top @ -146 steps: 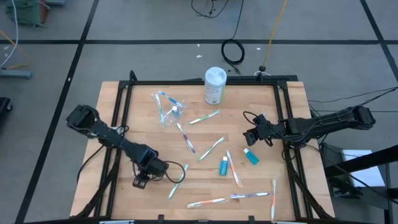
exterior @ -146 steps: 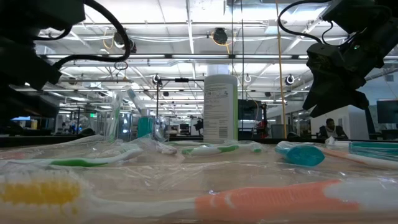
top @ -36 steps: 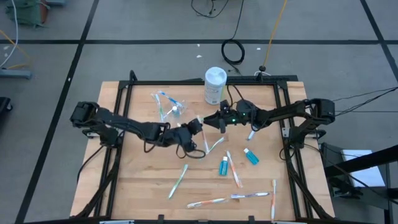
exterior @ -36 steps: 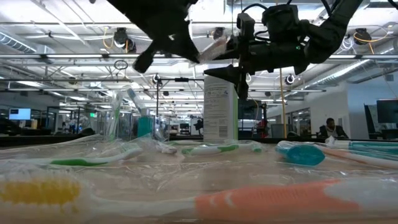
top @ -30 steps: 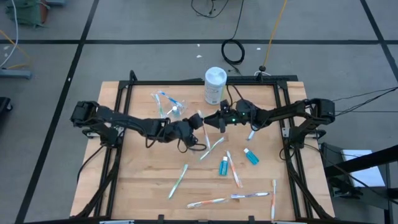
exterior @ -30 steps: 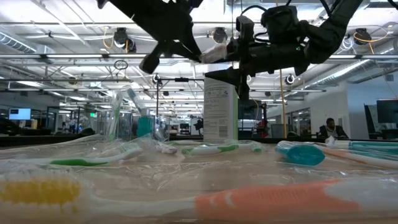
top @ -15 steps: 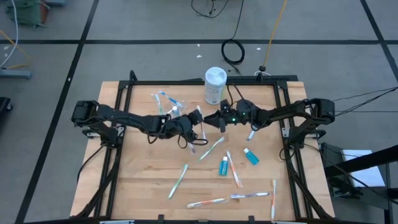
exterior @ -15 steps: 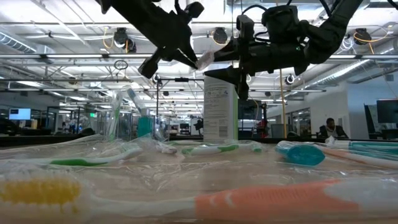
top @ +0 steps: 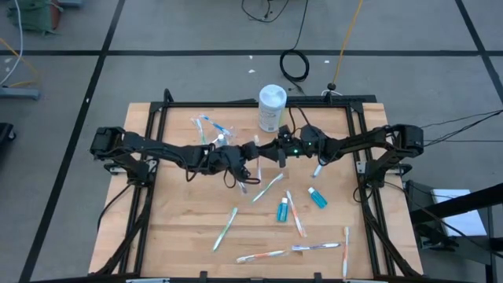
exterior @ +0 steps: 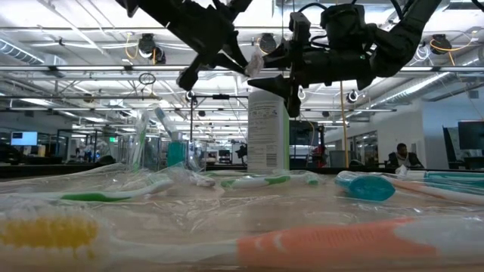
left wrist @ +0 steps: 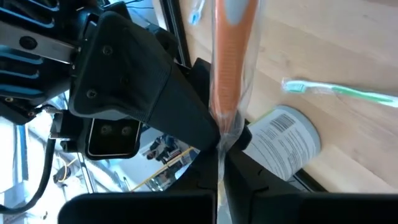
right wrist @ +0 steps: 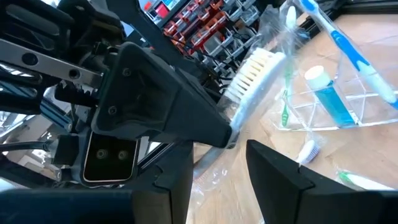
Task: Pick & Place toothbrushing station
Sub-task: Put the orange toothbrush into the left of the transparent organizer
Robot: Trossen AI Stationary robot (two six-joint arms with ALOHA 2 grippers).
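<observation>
I have both arms reaching in over the middle of the wooden table (top: 157, 236), their tips almost meeting above the boards, just in front of the white canister (top: 271, 108). My left gripper (top: 253, 149) is clamped shut on a wrapped toothbrush (left wrist: 229, 68) with an orange handle; from the left wrist I see that handle running out between the closed fingers, the clear wrapper crumpled around it. The white bristle head (right wrist: 254, 71) of the same brush shows in the right wrist view, sticking up from the left gripper's tip. My right gripper (top: 277, 150) sits just beside the left one with its fingers spread apart, nothing between them, the brush head near but not inside them as far as I can tell.

In the level view both grippers hang high above the table surface, in front of the canister.

The clear cup (top: 214, 135) lies toward the far left of the table with a blue-handled brush (right wrist: 345, 43) and a small blue tube (right wrist: 329, 96) inside it. Other toothbrushes lie scattered on the boards: a green one (top: 268, 186) just under the grippers, another green one (top: 225, 229) nearer the front, several more toward the front right. Two blue tubes (top: 282, 210) rest right of centre, well apart from the cup.
</observation>
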